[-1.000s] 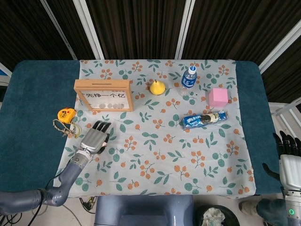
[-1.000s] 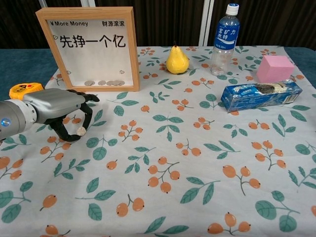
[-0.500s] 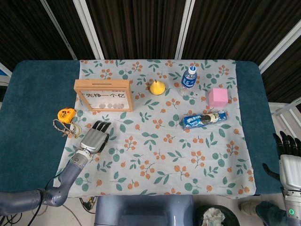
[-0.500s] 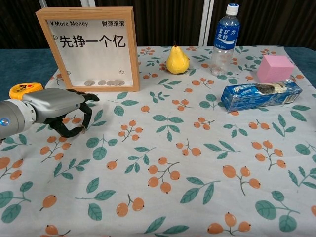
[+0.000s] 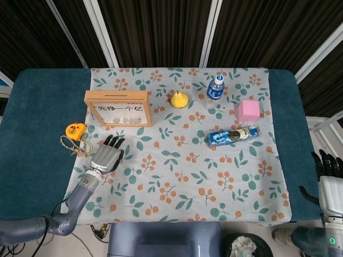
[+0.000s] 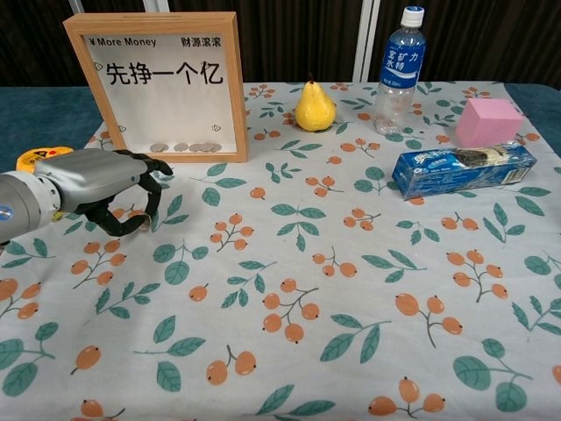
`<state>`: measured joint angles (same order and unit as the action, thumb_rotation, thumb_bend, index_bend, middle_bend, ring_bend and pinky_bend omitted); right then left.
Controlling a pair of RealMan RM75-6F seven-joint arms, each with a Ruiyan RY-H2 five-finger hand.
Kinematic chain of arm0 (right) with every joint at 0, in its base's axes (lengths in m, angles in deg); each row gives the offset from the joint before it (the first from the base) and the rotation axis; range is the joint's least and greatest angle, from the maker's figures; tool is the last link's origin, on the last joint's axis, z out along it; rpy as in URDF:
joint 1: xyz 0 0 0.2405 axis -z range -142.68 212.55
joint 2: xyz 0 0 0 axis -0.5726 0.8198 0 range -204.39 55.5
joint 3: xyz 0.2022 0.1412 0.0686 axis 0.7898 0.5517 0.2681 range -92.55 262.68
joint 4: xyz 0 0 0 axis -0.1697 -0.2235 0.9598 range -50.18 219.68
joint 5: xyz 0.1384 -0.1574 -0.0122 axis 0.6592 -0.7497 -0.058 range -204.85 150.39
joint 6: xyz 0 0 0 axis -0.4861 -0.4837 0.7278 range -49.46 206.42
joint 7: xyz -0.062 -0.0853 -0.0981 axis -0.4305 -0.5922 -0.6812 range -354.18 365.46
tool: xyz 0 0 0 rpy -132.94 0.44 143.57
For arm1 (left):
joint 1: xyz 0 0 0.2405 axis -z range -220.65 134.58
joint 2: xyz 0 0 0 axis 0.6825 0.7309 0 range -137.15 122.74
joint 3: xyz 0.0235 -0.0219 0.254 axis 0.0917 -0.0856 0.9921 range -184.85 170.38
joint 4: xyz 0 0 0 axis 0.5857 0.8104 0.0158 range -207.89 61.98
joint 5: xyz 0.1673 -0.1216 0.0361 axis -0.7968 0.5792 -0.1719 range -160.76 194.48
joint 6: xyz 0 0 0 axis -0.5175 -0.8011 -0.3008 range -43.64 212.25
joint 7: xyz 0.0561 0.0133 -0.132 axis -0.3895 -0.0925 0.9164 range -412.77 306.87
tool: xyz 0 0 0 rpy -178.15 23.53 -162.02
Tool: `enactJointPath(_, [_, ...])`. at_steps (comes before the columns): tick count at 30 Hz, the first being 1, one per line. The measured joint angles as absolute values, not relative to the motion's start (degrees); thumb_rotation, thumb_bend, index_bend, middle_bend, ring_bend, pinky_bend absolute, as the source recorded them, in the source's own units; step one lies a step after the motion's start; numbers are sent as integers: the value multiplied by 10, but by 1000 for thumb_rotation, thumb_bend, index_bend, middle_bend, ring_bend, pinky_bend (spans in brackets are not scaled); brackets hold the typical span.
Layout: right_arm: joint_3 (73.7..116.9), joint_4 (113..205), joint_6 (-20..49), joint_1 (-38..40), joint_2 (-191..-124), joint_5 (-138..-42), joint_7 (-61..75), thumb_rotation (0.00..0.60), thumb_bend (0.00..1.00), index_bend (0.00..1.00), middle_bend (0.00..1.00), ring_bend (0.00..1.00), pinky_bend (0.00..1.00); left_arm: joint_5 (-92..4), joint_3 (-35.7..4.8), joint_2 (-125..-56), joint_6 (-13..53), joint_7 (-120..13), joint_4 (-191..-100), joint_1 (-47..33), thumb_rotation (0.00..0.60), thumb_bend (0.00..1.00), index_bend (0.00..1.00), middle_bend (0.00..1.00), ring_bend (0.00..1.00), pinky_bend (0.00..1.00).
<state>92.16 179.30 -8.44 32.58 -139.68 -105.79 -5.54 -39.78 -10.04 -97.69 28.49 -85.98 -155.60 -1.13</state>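
Observation:
My left hand (image 5: 107,155) (image 6: 96,184) hovers just above the floral cloth (image 6: 351,298), in front of the wooden coin-bank frame (image 5: 118,108) (image 6: 162,83). Its fingers are curled in toward the thumb, pinching a small coin that they almost hide. Several coins (image 6: 184,147) lie in the bottom of the frame behind its glass. My right hand (image 5: 328,171) shows only in the head view, off the table's right edge. Its fingers are apart and hold nothing.
A yellow tape measure (image 5: 75,130) (image 6: 35,158) and a rope bundle (image 5: 72,145) lie left of my left hand. A yellow pear (image 6: 315,107), water bottle (image 6: 399,66), pink box (image 6: 487,121) and blue cookie pack (image 6: 462,168) stand at the back right.
My left hand's fingers closed around the coin on the cloth. The coin no longer lies on the cloth.

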Motion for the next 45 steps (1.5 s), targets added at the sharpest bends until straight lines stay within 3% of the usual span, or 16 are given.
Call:
enactJointPath(10, [922,1793,-85,326,-1398,-1057,-54,600,297,79,0,0,0,-458,-108,-943,232,-856,-1606,-20,600,526,670,97,0,0])
enactJointPath(18, [922,1793,-86,326,-1399,-1058,-57,600,297,79,0,0,0,-547,-116,-878,158,-872,-1694,-31,600,512,670,102,0,0])
enactJointPath(26, [923,1794,-88,327,-1399,-1056,-55,600,296,79,0,0,0,-546,-176,-817,127,-913,-1752,-24,600,506,671,105,0,0])
enactJointPath(36, [924,1794,-89,327,-1399,-1054,-54,600,296,79,0,0,0,-426,-273,-767,188,-911,-1737,36,600,497,672,100,0,0])
enactJointPath(45, [927,1795,-88,327,-1401,-1049,-51,600,296,79,0,0,0,-378,-297,-776,222,-924,-1634,89,600,489,672,98,0,0])
